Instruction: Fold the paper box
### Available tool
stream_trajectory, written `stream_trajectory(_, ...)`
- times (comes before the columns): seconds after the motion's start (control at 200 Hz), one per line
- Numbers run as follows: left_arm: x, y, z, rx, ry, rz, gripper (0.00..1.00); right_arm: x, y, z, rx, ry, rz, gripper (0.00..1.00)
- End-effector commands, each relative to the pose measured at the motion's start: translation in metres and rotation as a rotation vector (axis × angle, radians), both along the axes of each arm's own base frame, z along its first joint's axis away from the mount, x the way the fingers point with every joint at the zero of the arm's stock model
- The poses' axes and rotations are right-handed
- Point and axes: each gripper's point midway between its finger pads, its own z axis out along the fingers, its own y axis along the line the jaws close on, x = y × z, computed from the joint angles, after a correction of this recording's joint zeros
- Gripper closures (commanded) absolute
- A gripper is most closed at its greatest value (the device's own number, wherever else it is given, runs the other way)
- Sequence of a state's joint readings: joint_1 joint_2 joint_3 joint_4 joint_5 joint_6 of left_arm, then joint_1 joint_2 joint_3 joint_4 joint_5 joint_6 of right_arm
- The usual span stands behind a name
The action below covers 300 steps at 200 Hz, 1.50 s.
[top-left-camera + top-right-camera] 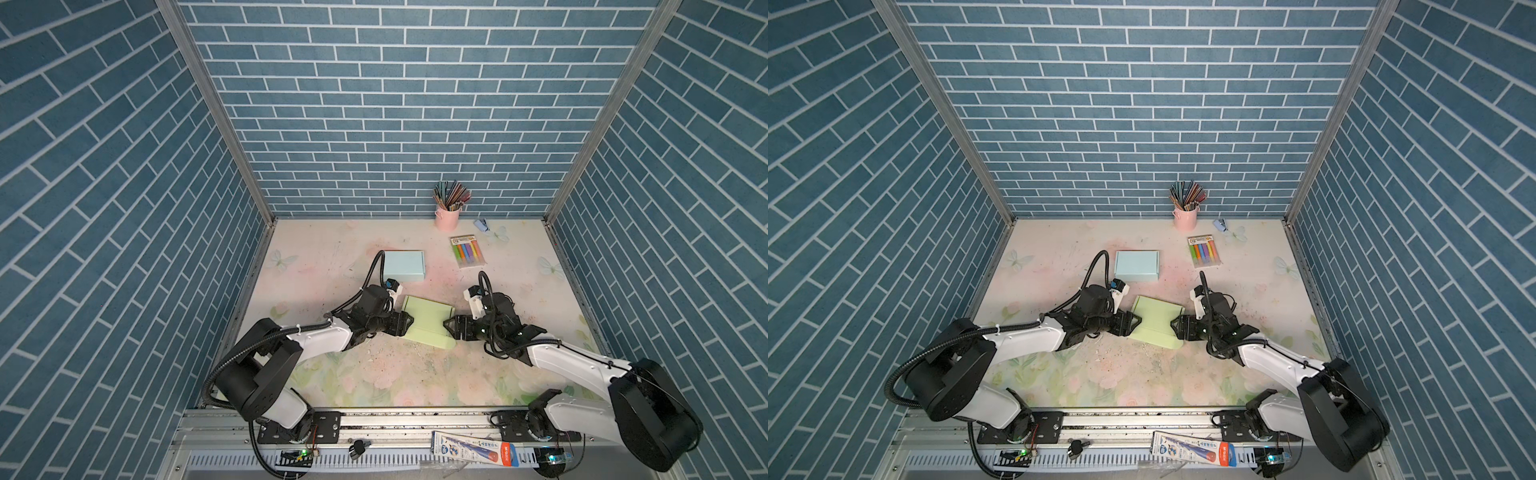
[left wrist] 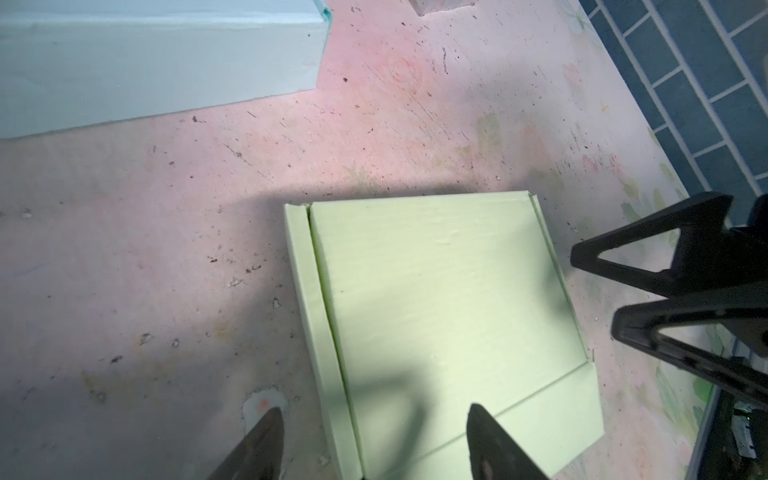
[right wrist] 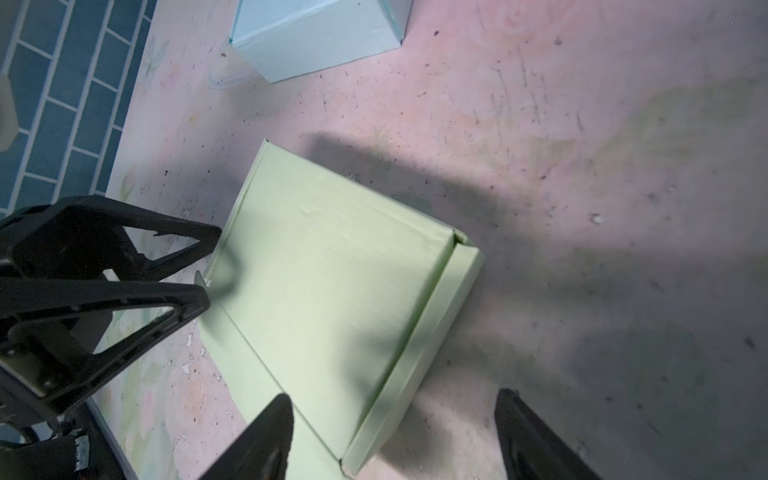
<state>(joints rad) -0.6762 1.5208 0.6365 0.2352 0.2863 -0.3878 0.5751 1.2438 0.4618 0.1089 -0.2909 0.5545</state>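
paper box (image 1: 428,324) between left gripper (image 1: 409,326) and right gripper (image 1: 446,328), second box (image 1: 403,266) behind

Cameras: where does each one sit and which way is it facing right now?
Top view: high above the front rail, looking down toward the back wall; left arm, right arm whole.
Top view: same head, same aim; left gripper and right gripper flank the green box.
Left wrist: on the left arm, looking past its open gripper at the box; right gripper opposite.
Right wrist: on the right arm, looking back at the box; left gripper opposite.
Shared: both wrist views catch the green box and the blue box.
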Motion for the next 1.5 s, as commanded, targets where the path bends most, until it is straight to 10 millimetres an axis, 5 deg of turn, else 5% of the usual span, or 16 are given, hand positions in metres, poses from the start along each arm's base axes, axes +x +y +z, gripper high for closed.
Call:
stream_trajectory(0.0, 0.005, -0.007, 0.009, -0.044, -0.020, -0.013, 0.31, 0.010, 0.015, 0.009, 0.044, -0.037, 0.073, 0.24)
stream_trajectory(0.53, -0.031, -0.019, -0.004, -0.067, 0.028, -0.044, 0.35, 0.020, 0.027, 0.003, 0.022, -0.041, 0.126, 0.31)
stream_trajectory(0.875, -0.030, -0.007, 0.001, -0.027, 0.016, -0.009, 0.33, 0.013, 0.002, 0.013, -0.054, -0.078, 0.069, 0.26)
stream_trajectory(1.055, -0.044, 0.007, 0.006, 0.005, 0.012, 0.034, 0.30, -0.007, -0.009, 0.014, -0.061, -0.064, 0.059, 0.25)
stream_trajectory(1.24, -0.066, 0.000, 0.010, 0.024, 0.005, 0.020, 0.30, -0.033, -0.008, 0.013, -0.059, -0.037, 0.071, 0.25)
stream_trajectory(1.495, -0.071, -0.007, 0.005, 0.016, 0.020, 0.007, 0.30, -0.048, -0.001, 0.007, -0.058, -0.013, 0.088, 0.26)
